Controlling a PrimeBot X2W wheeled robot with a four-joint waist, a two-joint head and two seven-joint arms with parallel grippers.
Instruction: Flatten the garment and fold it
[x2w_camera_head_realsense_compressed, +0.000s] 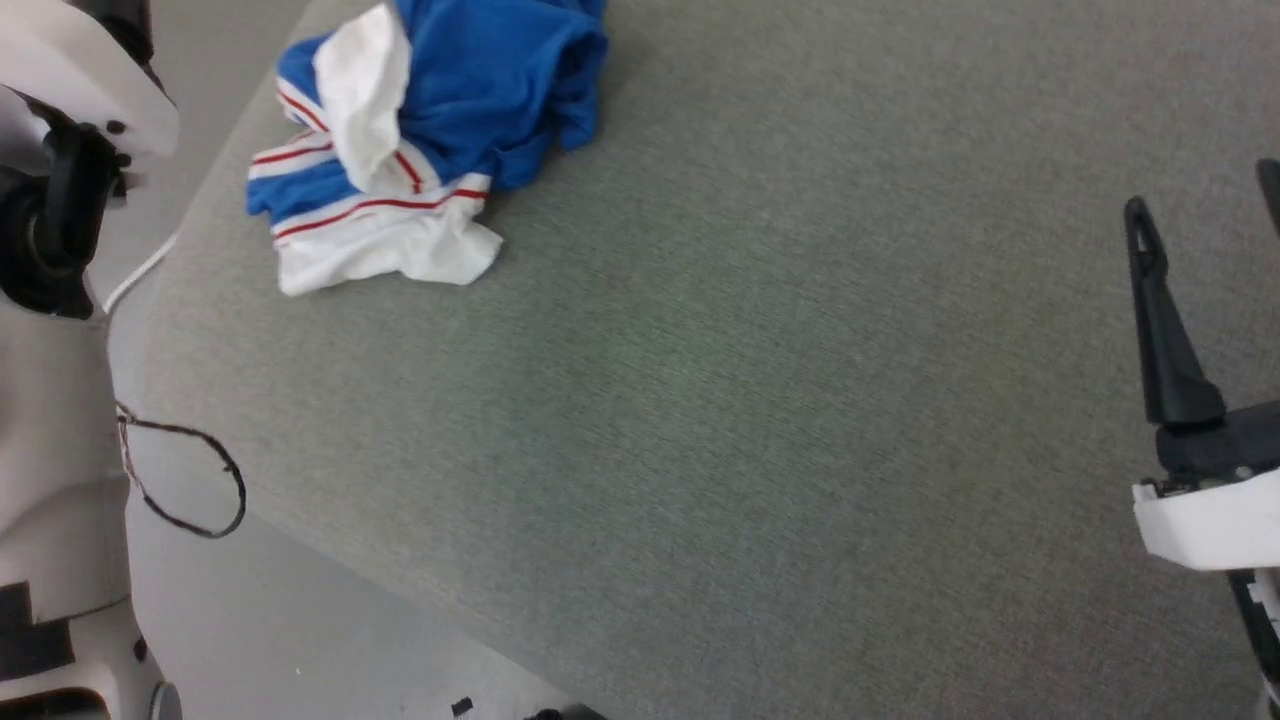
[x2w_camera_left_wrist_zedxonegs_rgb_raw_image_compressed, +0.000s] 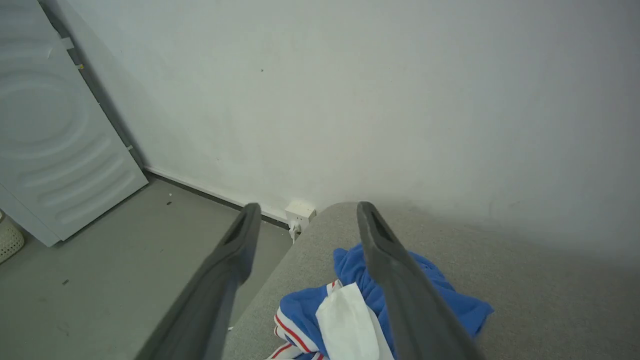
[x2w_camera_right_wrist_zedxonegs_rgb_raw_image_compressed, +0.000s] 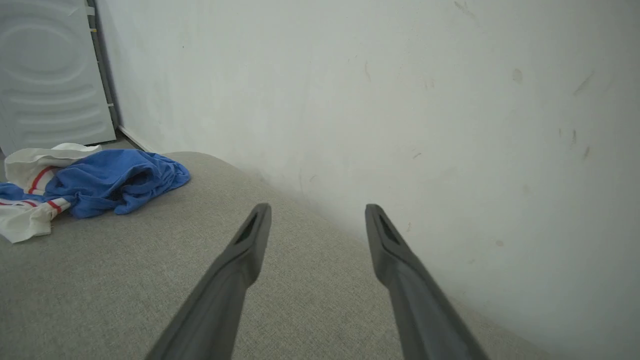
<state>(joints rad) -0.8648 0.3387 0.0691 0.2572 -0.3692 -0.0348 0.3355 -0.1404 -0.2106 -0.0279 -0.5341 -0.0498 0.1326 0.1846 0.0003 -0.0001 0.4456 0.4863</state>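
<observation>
The garment lies crumpled in a heap at the far left corner of the grey fabric surface: royal-blue jersey with white sleeves and red-and-white stripe trim. In the left wrist view the garment sits below and beyond my left gripper, which is open and empty above it. My right gripper stands open at the right edge, far from the shirt. The right wrist view shows the garment off to the left, well apart from my right gripper.
A white wall runs along the surface's far side. A white appliance stands on the floor to the left, with a wall socket near the corner. A thin dark cable loops by the robot body at left.
</observation>
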